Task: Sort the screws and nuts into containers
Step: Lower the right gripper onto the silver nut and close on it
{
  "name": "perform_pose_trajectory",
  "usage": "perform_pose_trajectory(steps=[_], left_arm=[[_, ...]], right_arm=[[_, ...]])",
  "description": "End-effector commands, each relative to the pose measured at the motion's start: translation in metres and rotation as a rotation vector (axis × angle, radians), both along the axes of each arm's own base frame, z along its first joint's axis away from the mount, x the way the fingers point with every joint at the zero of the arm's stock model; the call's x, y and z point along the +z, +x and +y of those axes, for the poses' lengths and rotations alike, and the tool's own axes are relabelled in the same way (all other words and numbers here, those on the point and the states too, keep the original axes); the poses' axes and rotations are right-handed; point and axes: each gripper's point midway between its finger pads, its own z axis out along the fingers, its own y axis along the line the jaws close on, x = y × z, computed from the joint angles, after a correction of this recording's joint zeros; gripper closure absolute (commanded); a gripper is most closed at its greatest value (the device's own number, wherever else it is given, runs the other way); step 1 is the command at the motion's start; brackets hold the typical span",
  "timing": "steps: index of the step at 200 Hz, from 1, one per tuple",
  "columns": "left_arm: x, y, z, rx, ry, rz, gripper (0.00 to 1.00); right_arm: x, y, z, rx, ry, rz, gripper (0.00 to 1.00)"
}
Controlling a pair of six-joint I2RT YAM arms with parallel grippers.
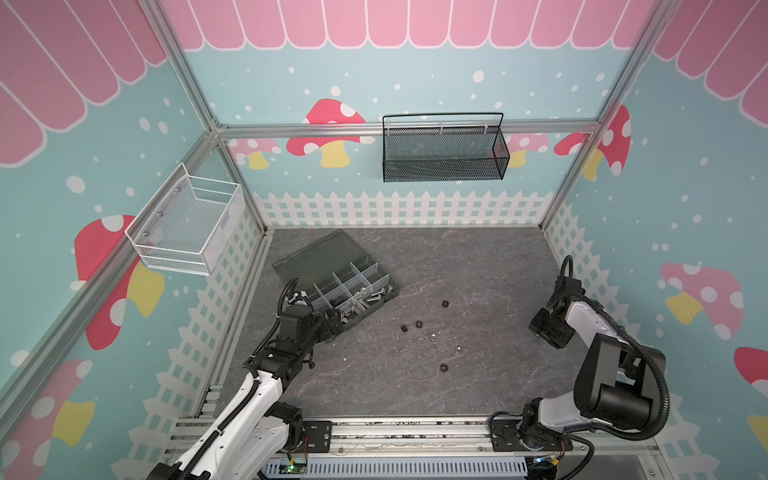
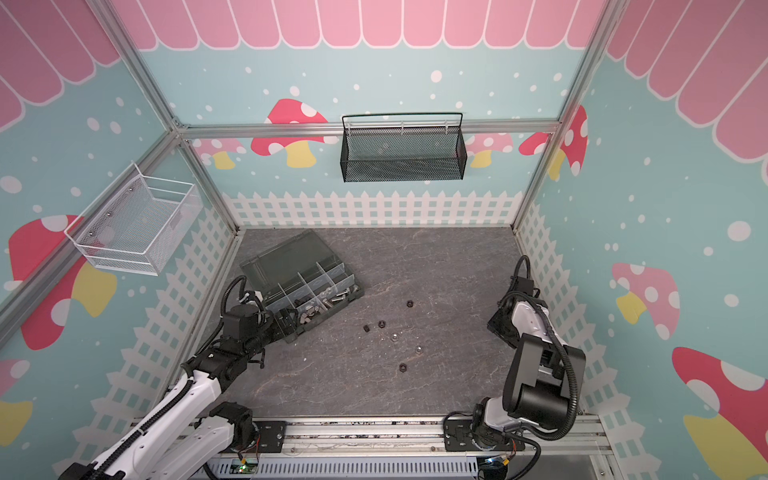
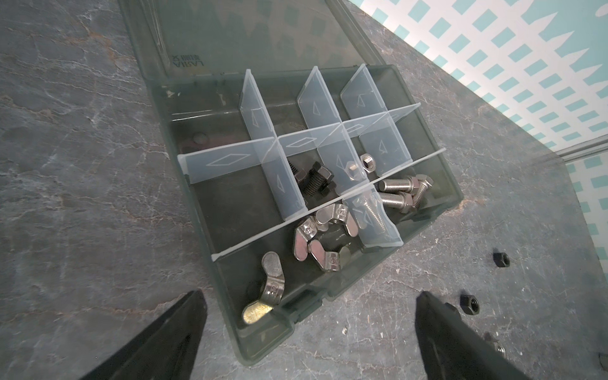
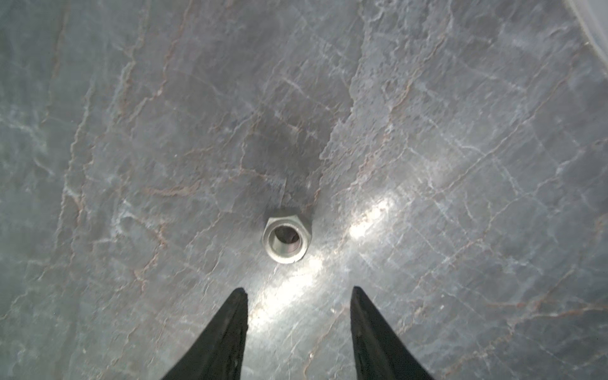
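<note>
Both top views looked steeply down from high, sharing the whole tabletop (image 1: 478, 270). Wrist views sat close: beyond the left end effector (image 3: 311, 293) lay the organizer box (image 3: 230, 210), beyond the right end effector (image 4: 299, 289) one silver nut (image 4: 271, 241)

Left arm (image 1: 253, 399) stretched forward, wrist low. left gripper (image 3: 311, 292): fingers (image 3: 184, 329) spread wide, nothing between. Right arm (image 1: 615, 374) folded, elbow high, forearm sloping down. right gripper (image 4: 299, 289) pointing down, fingers (image 4: 227, 335) partly apart, nothing held.
</note>
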Motion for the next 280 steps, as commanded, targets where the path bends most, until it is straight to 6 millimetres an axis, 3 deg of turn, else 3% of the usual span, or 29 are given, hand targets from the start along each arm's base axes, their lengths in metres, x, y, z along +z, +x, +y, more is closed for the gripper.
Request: perform_pose_trajectory(steps=[1, 77, 119, 194, 280], left_arm=[[0.002, 0.005, 0.001, -0.002, 0.004, -0.022, 0.0], [0.001, 0.003, -0.001, -0.003, -0.014, -0.029, 0.0], [-0.002, 0.003, -0.001, -0.004, -0.016, -0.026, 0.0], [-0.004, 0.003, 0.001, 0.003, -0.011, -0.023, 0.0], [-0.002, 0.003, 0.002, 0.023, -0.023, -0.031, 0.0]], right_arm=[[0.001, 0.013, -0.009, 0.008, -0.021, -0.021, 0.48], [-0.017, 0.029, -0.014, 0.035, -0.006, 0.001, 0.53], [-0.024, 0.029, -0.01, 0.053, 0.015, 0.017, 0.6], [-0.033, 0.028, -0.005, 0.062, 0.047, 0.032, 0.63], [-0.034, 0.003, 0.016, 0.089, 0.113, 0.048, 0.67]])
